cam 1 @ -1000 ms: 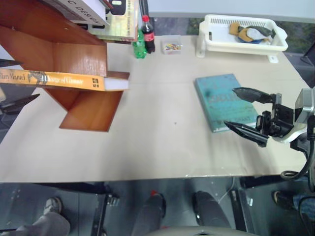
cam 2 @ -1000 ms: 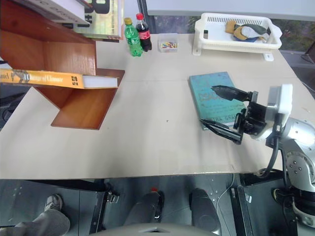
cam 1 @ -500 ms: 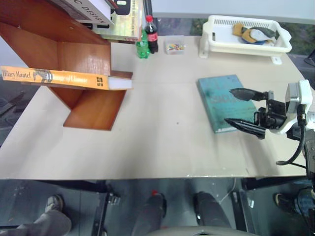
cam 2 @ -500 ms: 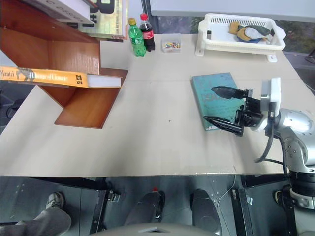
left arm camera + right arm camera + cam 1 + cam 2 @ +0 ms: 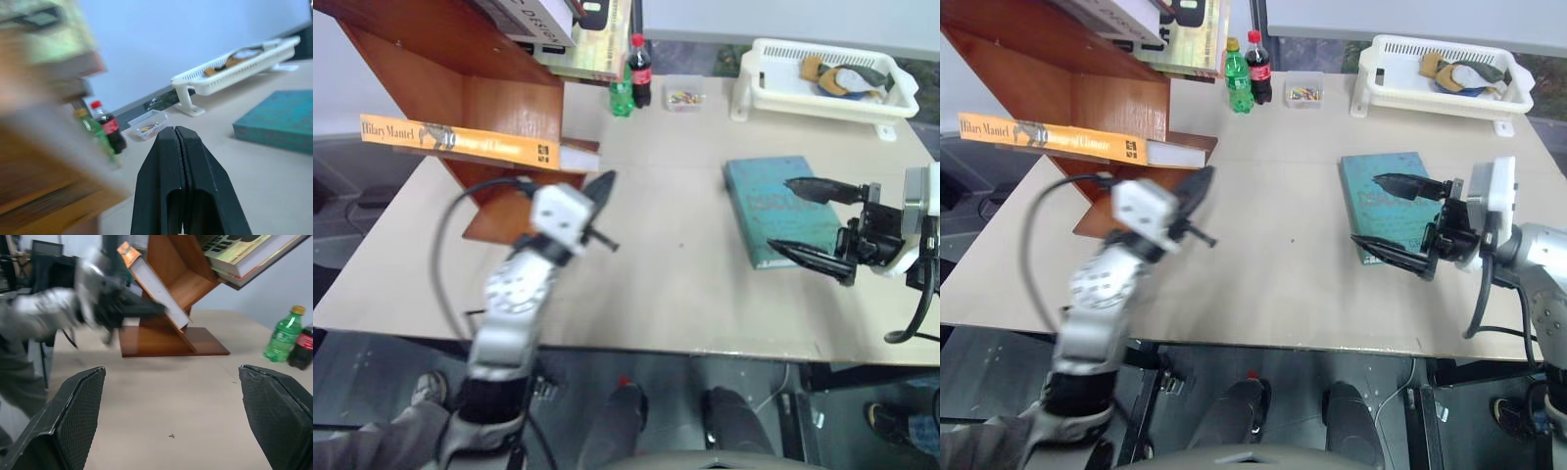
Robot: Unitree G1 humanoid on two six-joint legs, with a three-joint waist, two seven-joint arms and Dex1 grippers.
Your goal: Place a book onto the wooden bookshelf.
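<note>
The orange-yellow book lies flat on a lower board of the wooden bookshelf, its spine end sticking out past the shelf's left side. My left gripper is shut on nothing, just right of the shelf's base and above the table, apart from the book. In the left wrist view its fingers are pressed together. At the right, my right gripper stands open over the near edge of a teal-green book, with nothing between its fingers.
A teal-green book lies flat on the beige table. At the back stand a green bottle, a cola bottle, a small clear box and a white basket. Grey and white books rest on the shelf's top.
My left arm has swung in from the far left to just right of the shelf's base, and its gripper has shut. The book stays on the shelf. The right gripper is unchanged; the camera shifted.
</note>
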